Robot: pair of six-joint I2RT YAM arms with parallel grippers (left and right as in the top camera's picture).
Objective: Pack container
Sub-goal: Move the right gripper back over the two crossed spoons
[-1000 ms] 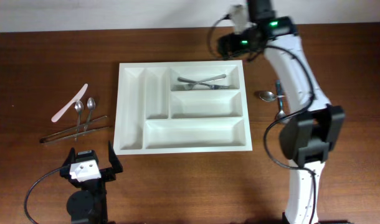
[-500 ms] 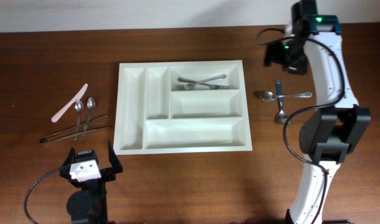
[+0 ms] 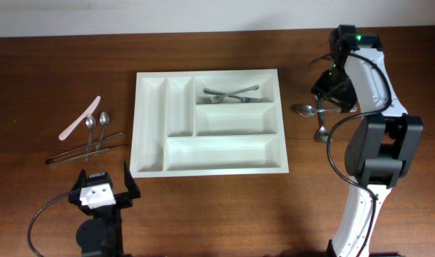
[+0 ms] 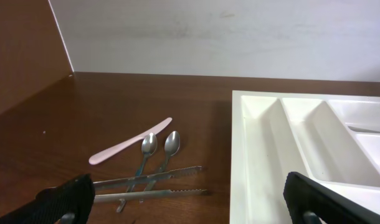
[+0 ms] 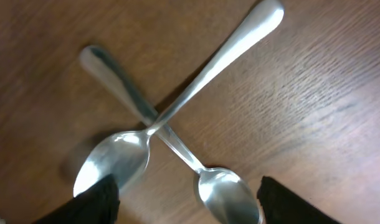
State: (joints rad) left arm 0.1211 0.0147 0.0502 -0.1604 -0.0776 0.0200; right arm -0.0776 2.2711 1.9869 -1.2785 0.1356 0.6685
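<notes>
The white cutlery tray [image 3: 152, 128] lies mid-table, with two forks [image 3: 232, 94] crossed in its back right compartment. Its left slots show in the left wrist view [image 4: 258, 155]. Two steel spoons lie crossed on the wood right of the tray [image 3: 304, 110] [image 3: 321, 133]. My right gripper [image 3: 326, 100] hovers low over them, open and empty. In the right wrist view its fingers [image 5: 190, 208] straddle the bowl of one spoon [image 5: 227, 196], and the other spoon's bowl [image 5: 112, 162] lies by the left finger. My left gripper [image 3: 103, 189] is open and empty near the front edge.
Left of the tray lie a pink knife [image 3: 80, 118], two small spoons [image 3: 96, 125] and steel tongs [image 3: 85, 151]. They also show in the left wrist view: the knife [image 4: 131, 149], the spoons [image 4: 159, 146] and the tongs [image 4: 146, 186]. A white wall runs behind the table.
My right arm has swung from above the tray's back right corner to the right, then down over the crossed spoons. The left arm has not moved.
</notes>
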